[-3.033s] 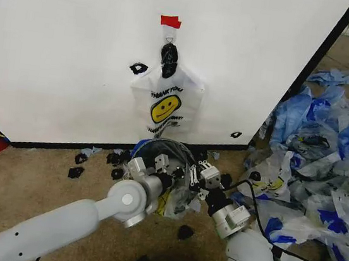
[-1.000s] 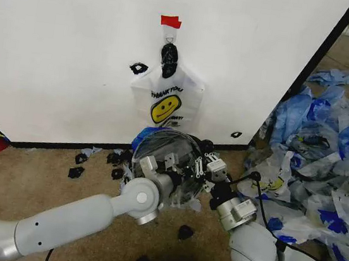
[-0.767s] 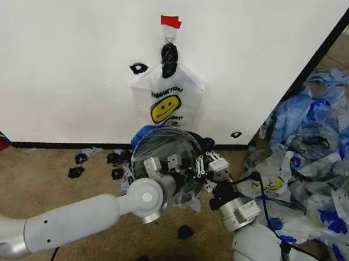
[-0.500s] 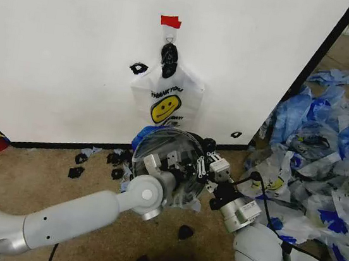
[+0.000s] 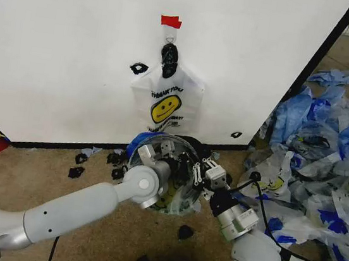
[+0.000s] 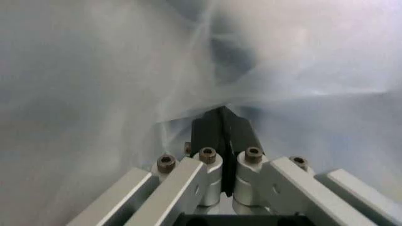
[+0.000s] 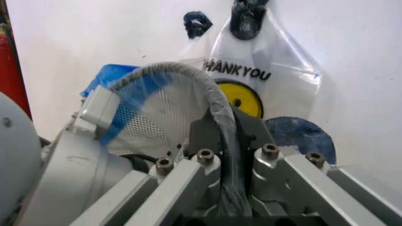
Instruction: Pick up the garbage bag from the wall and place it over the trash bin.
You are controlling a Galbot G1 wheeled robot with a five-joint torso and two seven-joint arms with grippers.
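Now both grippers are working at the trash bin [image 5: 182, 145], with the garbage bag [image 5: 179, 195] draped over it.

Down on the floor by the wall [image 5: 76, 48], the bin is lying tilted, its mouth facing the camera and the thin bag film stretching across the rim. The left gripper [image 5: 170, 162] is sitting inside the bag at the bin's mouth, its fingers [image 6: 221, 132] pressing together, film billowing all around them. The right gripper [image 5: 202, 171] is clamping the bag-wrapped rim [image 7: 217, 113] on the bin's right side, a finger on each face of it. Above them, a smiley bag [image 5: 165, 104] is hanging from the hook [image 5: 170, 39] under the red tape [image 5: 171, 21].
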